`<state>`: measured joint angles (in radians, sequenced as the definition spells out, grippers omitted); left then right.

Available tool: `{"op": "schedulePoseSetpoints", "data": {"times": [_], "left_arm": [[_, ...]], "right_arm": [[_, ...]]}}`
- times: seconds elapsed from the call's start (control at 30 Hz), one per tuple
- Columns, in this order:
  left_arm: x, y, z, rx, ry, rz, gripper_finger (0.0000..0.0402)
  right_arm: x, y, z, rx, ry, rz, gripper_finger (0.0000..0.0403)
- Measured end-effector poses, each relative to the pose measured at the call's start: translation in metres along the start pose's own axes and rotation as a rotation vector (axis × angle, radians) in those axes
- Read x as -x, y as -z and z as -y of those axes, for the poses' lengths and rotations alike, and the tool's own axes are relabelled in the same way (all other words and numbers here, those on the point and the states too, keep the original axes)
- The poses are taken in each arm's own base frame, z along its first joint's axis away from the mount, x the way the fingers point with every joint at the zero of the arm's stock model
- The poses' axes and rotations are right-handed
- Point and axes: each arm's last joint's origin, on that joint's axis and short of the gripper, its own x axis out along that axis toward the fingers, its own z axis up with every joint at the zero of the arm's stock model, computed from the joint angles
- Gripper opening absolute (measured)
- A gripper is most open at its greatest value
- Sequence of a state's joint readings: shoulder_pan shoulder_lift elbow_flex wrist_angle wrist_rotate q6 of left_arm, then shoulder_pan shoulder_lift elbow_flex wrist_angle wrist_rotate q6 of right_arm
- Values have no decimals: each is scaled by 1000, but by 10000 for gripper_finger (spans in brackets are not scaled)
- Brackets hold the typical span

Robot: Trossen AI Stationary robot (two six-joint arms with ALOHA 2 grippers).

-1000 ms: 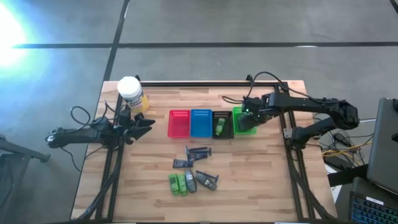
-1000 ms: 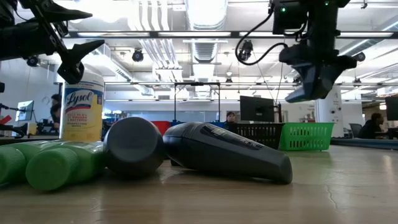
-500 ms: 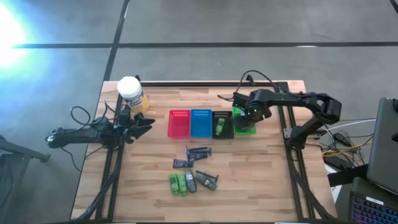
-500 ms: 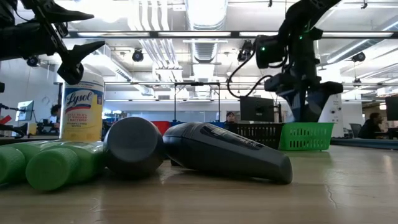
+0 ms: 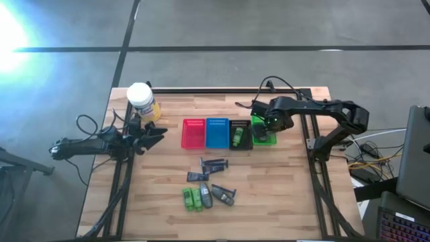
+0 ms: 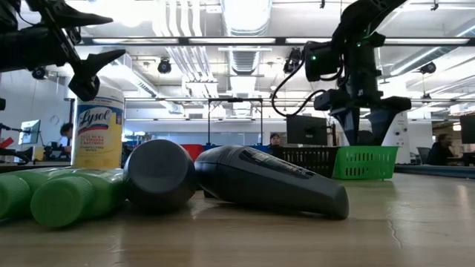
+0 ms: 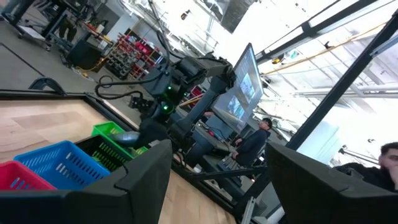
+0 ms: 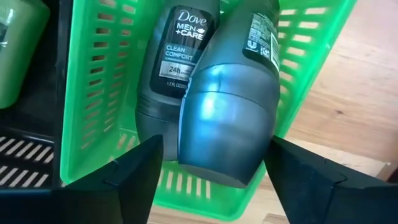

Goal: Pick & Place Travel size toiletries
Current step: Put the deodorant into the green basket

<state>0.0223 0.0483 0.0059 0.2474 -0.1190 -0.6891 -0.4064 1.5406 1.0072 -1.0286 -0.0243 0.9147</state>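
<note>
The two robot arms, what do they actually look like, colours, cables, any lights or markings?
Both arms are dark, near black, built from slim jointed links. The left gripper ends in two pointed, angular fingers. The right gripper has flat, wedge-shaped black fingers, and a small green light glows on its wrist housing. Loose black cables loop off each arm. No lettering shows on either.

green basket point(image 5: 264, 138) contents under right gripper point(image 5: 269, 128)

Pale wood-plank surface point(image 5: 289, 202), yellow white-lidded jar point(image 5: 142, 101) at back left corner, red basket point(image 5: 193, 133), blue basket point(image 5: 217, 132), black basket point(image 5: 240, 134), green basket point(image 5: 263, 130) touching in a mid-row, loose travel size toiletries point(image 5: 207, 185) clustered nearer the front
</note>
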Motion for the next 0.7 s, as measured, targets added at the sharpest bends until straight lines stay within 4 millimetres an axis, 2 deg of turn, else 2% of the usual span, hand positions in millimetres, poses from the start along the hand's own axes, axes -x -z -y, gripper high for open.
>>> {"op": "schedulePoseSetpoints", "data": {"times": [0.17,0.43,0.53,0.7], "left_arm": [[0,-1,0,1,-6,15,264],[0,-1,0,0,-7,14,264],[0,-1,0,1,-7,14,264],[0,-1,0,0,-8,13,264]], "right_arm": [[5,4,1,7,-11,-7,292],[34,31,-5,72,-132,49,306],[44,50,-23,163,-209,63,303],[50,89,-74,368,-407,60,287]]}}
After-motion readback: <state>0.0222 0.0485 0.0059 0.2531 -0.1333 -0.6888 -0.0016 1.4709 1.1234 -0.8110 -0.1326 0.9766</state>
